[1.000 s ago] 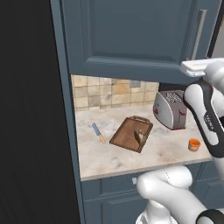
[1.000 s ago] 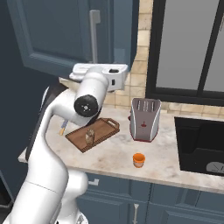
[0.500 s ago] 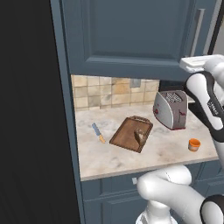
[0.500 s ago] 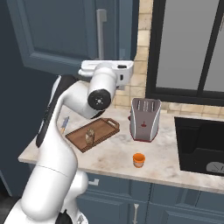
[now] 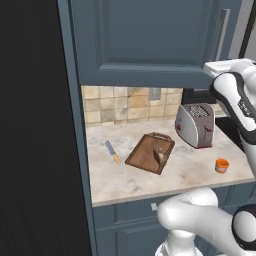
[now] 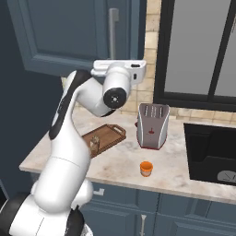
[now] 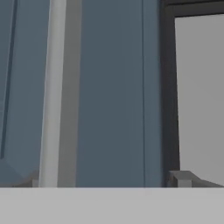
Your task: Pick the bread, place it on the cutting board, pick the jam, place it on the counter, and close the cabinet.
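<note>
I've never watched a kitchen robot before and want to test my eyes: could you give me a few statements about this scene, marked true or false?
1. The small tan-brown lump of bread lies on the dark-brown wooden cutting board. True.
2. The tiny orange jam jar stands inside the blue-grey wall cabinet. False: it stands on the beige marbled counter, in front of the silver toaster.
3. The jaws are clamped on the jar. False: they are open, facing the cabinet door beside its long grey bar handle.
4. A blue-handled knife lies left of the board. True.
</note>
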Available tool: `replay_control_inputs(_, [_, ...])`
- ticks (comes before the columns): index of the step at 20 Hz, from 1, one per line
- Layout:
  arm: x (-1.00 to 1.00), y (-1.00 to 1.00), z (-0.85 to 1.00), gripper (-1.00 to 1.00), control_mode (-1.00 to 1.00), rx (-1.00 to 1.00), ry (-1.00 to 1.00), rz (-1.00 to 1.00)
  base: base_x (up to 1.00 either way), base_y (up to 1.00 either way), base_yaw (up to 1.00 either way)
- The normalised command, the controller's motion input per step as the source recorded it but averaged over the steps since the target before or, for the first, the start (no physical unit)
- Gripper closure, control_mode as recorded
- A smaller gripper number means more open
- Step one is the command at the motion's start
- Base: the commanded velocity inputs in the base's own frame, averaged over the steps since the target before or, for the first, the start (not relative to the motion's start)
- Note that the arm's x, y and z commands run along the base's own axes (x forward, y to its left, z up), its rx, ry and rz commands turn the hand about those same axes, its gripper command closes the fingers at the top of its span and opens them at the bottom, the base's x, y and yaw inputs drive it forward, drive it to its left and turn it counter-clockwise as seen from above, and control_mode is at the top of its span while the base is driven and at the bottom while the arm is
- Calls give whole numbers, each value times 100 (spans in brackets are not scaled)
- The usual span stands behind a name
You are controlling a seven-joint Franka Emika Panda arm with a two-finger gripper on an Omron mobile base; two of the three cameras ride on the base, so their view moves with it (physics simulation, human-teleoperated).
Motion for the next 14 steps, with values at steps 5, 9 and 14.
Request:
replay_control_inputs(5, [43, 0, -2, -100, -100, 0, 0, 0, 0, 0, 0])
replay_control_inputs(9, [42, 0, -2, -100, -100, 0, 0, 0, 0, 0, 0])
replay_control_inputs(14, [38, 0, 0, -100, -100, 0, 0, 0, 0, 0, 0])
